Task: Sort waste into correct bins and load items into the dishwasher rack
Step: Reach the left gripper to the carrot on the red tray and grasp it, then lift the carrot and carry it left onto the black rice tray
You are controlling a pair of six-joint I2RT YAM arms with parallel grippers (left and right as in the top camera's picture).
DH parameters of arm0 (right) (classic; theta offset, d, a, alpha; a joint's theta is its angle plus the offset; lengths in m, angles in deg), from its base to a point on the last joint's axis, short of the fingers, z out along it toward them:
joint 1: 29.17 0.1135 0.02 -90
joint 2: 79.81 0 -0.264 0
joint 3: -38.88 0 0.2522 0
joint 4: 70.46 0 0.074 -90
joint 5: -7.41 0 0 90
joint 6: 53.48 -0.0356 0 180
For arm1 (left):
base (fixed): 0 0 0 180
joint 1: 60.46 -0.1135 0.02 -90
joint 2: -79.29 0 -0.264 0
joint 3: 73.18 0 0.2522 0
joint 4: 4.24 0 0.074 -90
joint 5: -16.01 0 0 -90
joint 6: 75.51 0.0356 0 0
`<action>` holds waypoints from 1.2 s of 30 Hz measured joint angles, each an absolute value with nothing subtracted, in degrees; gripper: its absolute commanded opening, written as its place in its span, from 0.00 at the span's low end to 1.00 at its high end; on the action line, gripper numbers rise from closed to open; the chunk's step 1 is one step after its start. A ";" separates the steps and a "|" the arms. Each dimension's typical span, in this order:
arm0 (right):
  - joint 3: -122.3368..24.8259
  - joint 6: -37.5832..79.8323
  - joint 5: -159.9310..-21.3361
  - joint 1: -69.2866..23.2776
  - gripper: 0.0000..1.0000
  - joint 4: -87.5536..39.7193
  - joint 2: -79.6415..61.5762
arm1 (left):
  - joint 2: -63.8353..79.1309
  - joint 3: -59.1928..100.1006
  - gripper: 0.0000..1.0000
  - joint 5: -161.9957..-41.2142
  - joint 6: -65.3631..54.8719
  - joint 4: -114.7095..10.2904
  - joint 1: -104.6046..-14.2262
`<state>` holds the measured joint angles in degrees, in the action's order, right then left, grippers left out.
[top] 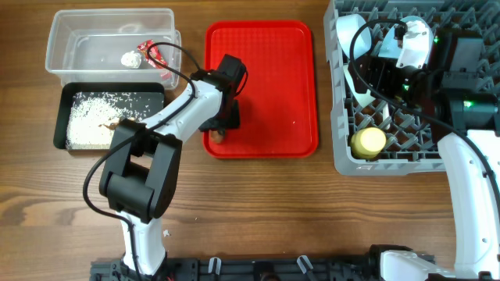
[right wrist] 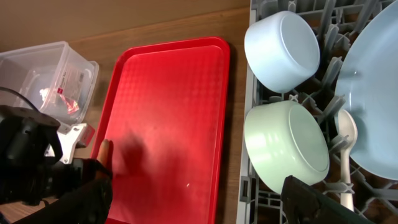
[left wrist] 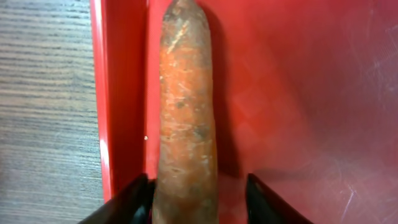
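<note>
I have the left gripper [left wrist: 198, 204] low over the near left corner of the flat red serving tray [top: 266, 78]. Its black fingers [left wrist: 134, 202] are spread to either side of the small orange carrot [left wrist: 186, 118], which lies inside the tray along its raised edge. One finger is close against the carrot and the other stands off with bare red showing between, so nothing is pinched. The right gripper [right wrist: 199, 205] hangs wide open and empty above the left side of the large grey plastic dishwasher rack [top: 344, 156]. The rack holds the two pale bowls [right wrist: 283, 43], the pale blue round plate [right wrist: 379, 93], the white plastic spoon [right wrist: 346, 140] and the small yellow cup [top: 369, 141]. The red-and-white crinkled wrapper [top: 151, 51] and crumpled white tissue [top: 130, 58] lie in the clear plastic tub [top: 109, 23]. The white rice grains [top: 94, 117] are in the black rectangular tray [top: 61, 117] just beside it.
</note>
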<state>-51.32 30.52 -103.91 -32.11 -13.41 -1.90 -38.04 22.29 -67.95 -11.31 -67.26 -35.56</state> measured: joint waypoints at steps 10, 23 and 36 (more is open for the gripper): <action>-51.32 30.79 -103.71 -32.11 0.89 -13.37 -1.90 | -38.04 22.29 0.13 -68.27 -11.33 -66.36 -35.56; -51.32 30.79 -103.69 -32.11 0.89 -13.41 -1.90 | -37.69 35.23 0.14 -67.51 -11.31 -78.27 -37.66; -51.35 31.22 -102.86 -32.11 0.89 -13.44 -1.90 | -30.74 39.95 0.14 -66.52 -18.11 -85.09 -65.20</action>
<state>-51.35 31.22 -102.86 -32.11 -13.44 -1.90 -30.74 39.95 -66.52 -18.11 -85.09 -65.20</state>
